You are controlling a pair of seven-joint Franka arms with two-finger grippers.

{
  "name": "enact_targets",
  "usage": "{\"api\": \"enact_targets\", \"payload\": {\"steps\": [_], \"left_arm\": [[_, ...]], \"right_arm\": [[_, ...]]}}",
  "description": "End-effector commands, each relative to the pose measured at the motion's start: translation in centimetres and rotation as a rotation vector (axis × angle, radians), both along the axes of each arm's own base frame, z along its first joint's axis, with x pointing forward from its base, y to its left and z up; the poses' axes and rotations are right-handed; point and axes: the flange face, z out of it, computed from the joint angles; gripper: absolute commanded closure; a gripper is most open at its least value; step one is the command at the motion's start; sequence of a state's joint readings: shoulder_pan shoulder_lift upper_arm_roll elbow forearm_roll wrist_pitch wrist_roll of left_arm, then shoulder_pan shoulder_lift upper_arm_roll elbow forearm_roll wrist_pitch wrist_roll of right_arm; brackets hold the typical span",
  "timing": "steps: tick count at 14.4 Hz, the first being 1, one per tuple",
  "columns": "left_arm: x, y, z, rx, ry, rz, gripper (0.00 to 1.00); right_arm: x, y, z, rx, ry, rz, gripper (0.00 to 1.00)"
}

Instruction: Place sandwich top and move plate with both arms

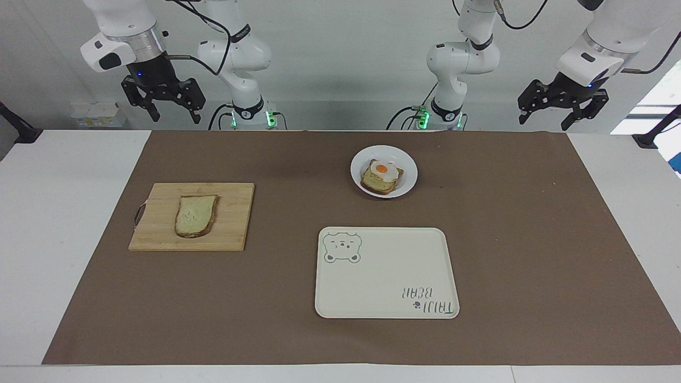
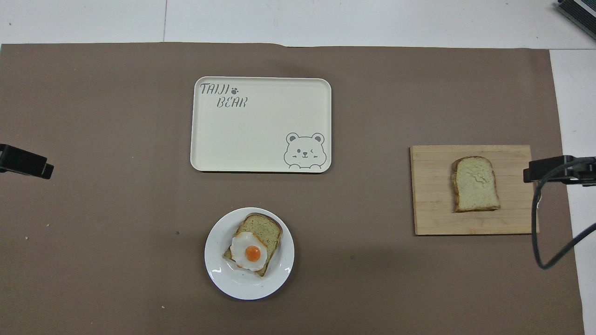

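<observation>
Right now both arms hang high at the robots' end of the table (image 1: pixel 612 223), and neither is touching a thing. Up at its own end, the right gripper (image 1: pixel 171 110) is raised with its fingers (image 1: pixel 155 113) spread apart and nothing between them. Over at the other end, the left gripper (image 1: pixel 544 115) sits just as high, fingers spread, holding nothing. In the overhead view only dark tips show at the edges, the left gripper's (image 2: pixel 29 163) on one side and the right gripper's (image 2: pixel 549 168) on the other.

Down on the brown mat (image 1: pixel 532 239), the sandwich top (image 1: pixel 196 215) lies flat on the wooden cutting board (image 1: pixel 234 218), toward the right arm's end of the table, well apart from everything else. The plate (image 1: pixel 407 183) sits near the middle, closer to the robots than the board, and it carries a bread slice (image 1: pixel 375 183) with a fried egg (image 1: pixel 384 171) on top. Farther from the robots than the plate lies the cream tray (image 1: pixel 393 266) with its bear drawing and lettering; plate and tray are near each other but not touching.

From overhead the same layout reads clearly: sandwich top (image 2: pixel 475 184) on the cutting board (image 2: pixel 433 209), plate (image 2: pixel 219 270) with the egg (image 2: pixel 249 251), tray (image 2: pixel 260 135).
</observation>
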State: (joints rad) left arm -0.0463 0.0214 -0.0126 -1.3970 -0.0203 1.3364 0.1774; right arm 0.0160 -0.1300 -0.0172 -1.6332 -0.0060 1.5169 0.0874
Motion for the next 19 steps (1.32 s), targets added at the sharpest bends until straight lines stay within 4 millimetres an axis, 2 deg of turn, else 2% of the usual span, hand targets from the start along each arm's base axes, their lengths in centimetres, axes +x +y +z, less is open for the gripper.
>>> {"api": "enact_targets", "payload": {"steps": [1,19], "left_arm": [[-0.9,-0.2,0.0,0.002,0.009,0.006,0.00],[-1.3,-1.2,-0.1,-0.003,0.015,-0.024,0.00]], "right_arm": [[-0.4,-0.7,0.1,-0.010,0.011,0.003,0.00],[-0.4,-0.8,0.1,-0.008,0.009,0.002,0.00]]}}
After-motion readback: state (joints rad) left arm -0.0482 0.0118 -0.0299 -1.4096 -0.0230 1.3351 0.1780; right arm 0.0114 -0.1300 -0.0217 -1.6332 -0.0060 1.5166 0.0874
